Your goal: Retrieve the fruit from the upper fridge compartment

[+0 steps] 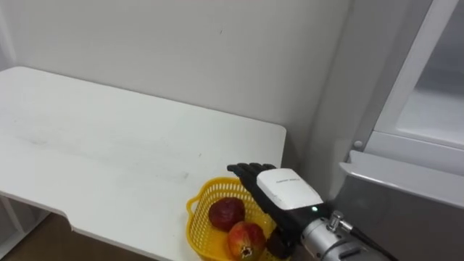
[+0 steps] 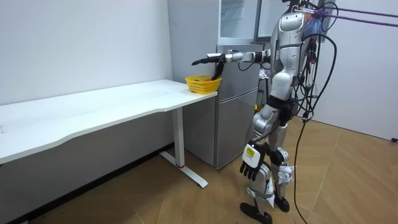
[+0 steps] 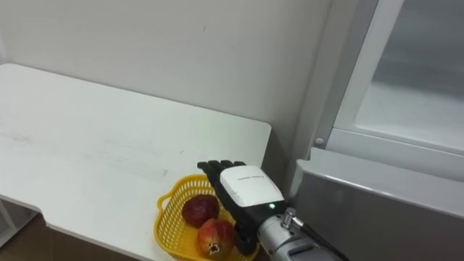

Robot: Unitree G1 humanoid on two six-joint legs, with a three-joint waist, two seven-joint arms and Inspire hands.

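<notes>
A yellow mesh basket (image 1: 194, 210) stands at the near right corner of the white table (image 1: 109, 145), close to the fridge. Two red fruits lie in it, one (image 1: 227, 213) behind the other (image 1: 246, 238). My right hand (image 1: 288, 188) reaches in from the lower right and hovers above the basket's right side, palm down and fingers straight, open and holding nothing. In the room view I stand in front of the fridge (image 2: 239, 93) with that arm stretched out over the basket (image 2: 200, 83). My left hand (image 2: 250, 167) hangs by my thigh with relaxed fingers.
The grey lower front of the fridge lies right of the basket, and the white frame of the open upper compartment (image 1: 413, 72) rises above it. A pale wall runs behind the table. The long tabletop stretches off to the left.
</notes>
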